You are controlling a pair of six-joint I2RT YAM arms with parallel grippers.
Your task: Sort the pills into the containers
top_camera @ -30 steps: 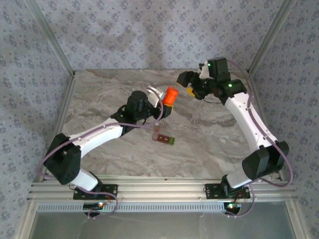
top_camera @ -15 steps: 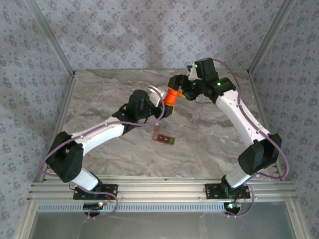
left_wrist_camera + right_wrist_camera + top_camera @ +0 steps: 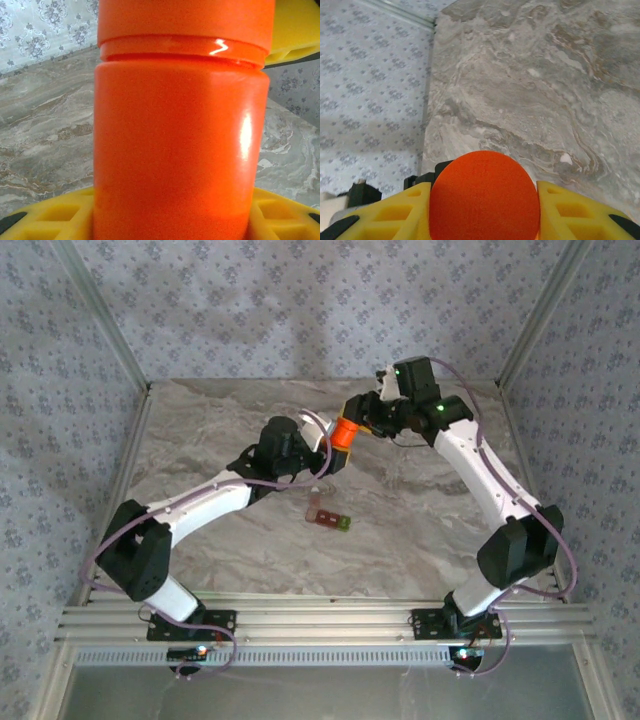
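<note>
The containers [image 3: 328,517], a dark red-brown strip of joined compartments with one green end, lie flat on the marble table [image 3: 200,420]. They sit well apart from both grippers, on the side nearer the arm bases. What is in the compartments is too small to tell.

The orange bottle [image 3: 345,432] is held up between the two grippers. The left gripper [image 3: 330,455] has its jaws part-way open and clamped on the bottle's body. In the left wrist view its yellow pads [image 3: 50,217] press against either side of the lower body, with the cap [image 3: 185,20] at the top.

The right gripper [image 3: 360,418] meets the bottle from the opposite side and is closed on the cap. In the right wrist view the cap's round orange top sits between that gripper's yellow fingers [image 3: 580,210] and touches both. The marble surface lies beyond it. One of those yellow fingers also shows in the left wrist view, just beside the cap at the upper right.
</note>
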